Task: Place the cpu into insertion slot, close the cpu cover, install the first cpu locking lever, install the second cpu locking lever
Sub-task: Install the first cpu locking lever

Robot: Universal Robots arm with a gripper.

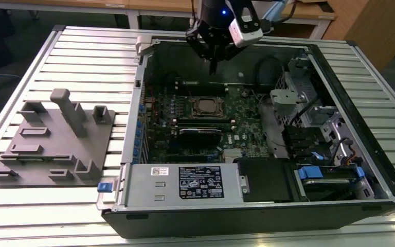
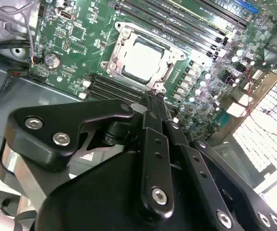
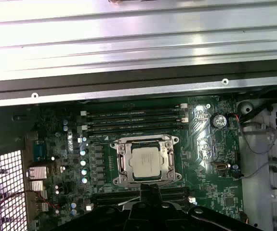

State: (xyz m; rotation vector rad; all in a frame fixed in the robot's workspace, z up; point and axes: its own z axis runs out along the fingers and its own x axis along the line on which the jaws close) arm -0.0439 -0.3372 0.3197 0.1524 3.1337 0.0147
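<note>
The cpu (image 1: 208, 107) (image 2: 143, 61) (image 3: 145, 163), a pale silver square, lies flat in the insertion slot (image 1: 193, 108) on the green board. The cpu cover (image 2: 115, 54) (image 3: 122, 163), a silvery frame, lies down around the chip, whose top shows through its window. I cannot make out the locking levers clearly. My gripper (image 1: 213, 66) (image 2: 153, 97) (image 3: 150, 189) hangs well above the board, toward the case's far wall in the exterior view. It is apart from the slot, shut, with nothing between its black fingers.
The open case (image 1: 390, 190) walls in the board. A grey power supply box (image 1: 149, 182) sits at the near side, a drive cage (image 1: 321, 128) at the exterior view's right. A black card (image 1: 199, 135) lies near the slot. A grey fixture plate (image 1: 47, 154) stands outside.
</note>
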